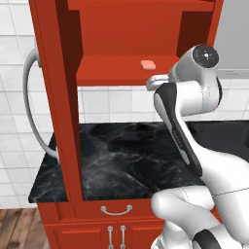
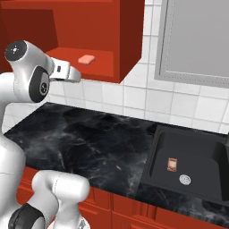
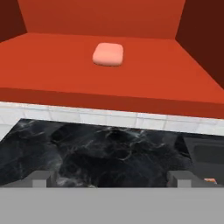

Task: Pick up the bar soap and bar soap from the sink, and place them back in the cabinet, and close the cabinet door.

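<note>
Hand view, pink bar soap point(image 3: 108, 54) ahead of seemingly empty end effector point(image 3: 111, 178)

Salmon-pink bar soap point(image 3: 108, 54), red cabinet point(image 3: 65, 70), black marbled counter point(image 2: 89, 138)

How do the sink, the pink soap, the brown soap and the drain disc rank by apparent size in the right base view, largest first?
1. The sink, by far the largest.
2. The pink soap on the cabinet shelf.
3. The brown soap and the drain disc look nearly alike, so I do not rank them. The pink soap lies farther away, so its true size stays unsure.
</note>
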Robot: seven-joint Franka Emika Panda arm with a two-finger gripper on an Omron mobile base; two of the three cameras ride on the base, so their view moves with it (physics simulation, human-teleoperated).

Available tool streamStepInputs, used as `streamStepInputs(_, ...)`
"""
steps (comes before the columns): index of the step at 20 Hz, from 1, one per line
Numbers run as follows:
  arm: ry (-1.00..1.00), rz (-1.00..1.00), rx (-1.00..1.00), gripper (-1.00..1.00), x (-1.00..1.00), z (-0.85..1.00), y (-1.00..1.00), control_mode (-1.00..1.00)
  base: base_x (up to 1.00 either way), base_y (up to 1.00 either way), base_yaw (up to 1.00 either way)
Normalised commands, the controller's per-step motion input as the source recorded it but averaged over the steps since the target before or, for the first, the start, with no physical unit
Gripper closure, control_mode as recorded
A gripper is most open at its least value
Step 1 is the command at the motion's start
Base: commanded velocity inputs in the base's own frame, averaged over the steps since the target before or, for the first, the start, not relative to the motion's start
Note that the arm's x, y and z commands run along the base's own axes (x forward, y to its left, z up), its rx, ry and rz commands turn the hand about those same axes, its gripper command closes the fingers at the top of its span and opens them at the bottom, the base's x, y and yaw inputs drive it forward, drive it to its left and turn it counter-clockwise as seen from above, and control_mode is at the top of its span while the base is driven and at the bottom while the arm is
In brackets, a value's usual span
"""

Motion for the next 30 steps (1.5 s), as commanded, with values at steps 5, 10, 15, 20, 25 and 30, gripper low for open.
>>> streamStepInputs(5,0.09,0.0,0.03,-1.0,-0.44,0.0,0.0,-1.0,0.0,0.0,0.0)
streamStepInputs(10,0.06,0.0,0.01,-1.0,-0.35,0.0,0.0,-1.0,0.0,0.0,0.0)
streamStepInputs(15,0.02,0.0,0.0,-1.0,-0.25,0.0,0.0,-1.0,0.0,0.0,0.0)
streamStepInputs(20,0.04,0.02,0.0,-1.0,-0.26,-0.02,0.0,-1.0,0.0,0.0,0.0)
streamStepInputs(25,0.04,0.06,0.0,-1.0,-0.21,-0.1,0.0,-1.0,0.0,0.0,0.0)
streamStepInputs(30,0.02,0.07,0.0,-1.0,-0.21,-0.14,0.0,-1.0,0.0,0.0,0.0)
